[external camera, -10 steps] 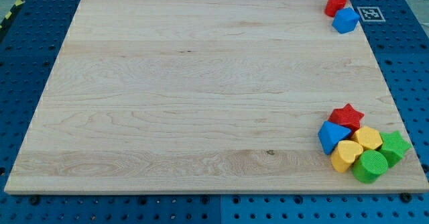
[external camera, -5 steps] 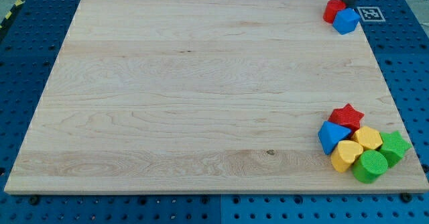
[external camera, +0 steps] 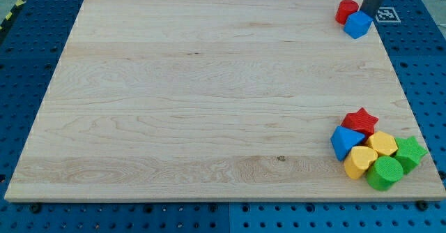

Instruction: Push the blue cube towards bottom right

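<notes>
While my tip (external camera: 369,12) stands at the far right corner of the wooden board (external camera: 209,100), the blue cube (external camera: 357,25) lies touching it, just nearer and to its left. Bare rod, holding nothing. A red block (external camera: 346,11) touches the cube's far left side. Other blocks cluster well apart, near right.

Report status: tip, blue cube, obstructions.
My tip at blue cube's upper right. Red block touching its left. Block cluster crowds bottom right.
</notes>
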`<state>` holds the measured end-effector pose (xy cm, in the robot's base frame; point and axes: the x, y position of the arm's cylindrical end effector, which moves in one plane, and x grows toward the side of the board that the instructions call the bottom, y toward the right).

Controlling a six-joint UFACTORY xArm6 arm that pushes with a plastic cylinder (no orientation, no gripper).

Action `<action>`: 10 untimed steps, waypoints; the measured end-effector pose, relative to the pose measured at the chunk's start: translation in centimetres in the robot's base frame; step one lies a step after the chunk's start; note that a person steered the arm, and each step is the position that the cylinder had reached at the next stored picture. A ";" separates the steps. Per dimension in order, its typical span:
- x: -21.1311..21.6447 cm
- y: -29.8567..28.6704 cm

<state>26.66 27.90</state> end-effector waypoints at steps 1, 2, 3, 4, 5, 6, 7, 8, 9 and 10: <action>0.3 -1.4; 1.5 -2.4; 3.9 -2.4; 5.1 -2.5; 5.1 -3.8; 5.1 -6.1; 5.1 -8.2; 5.3 -9.8; 7.2 -9.6; 10.1 -8.0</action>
<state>36.74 19.86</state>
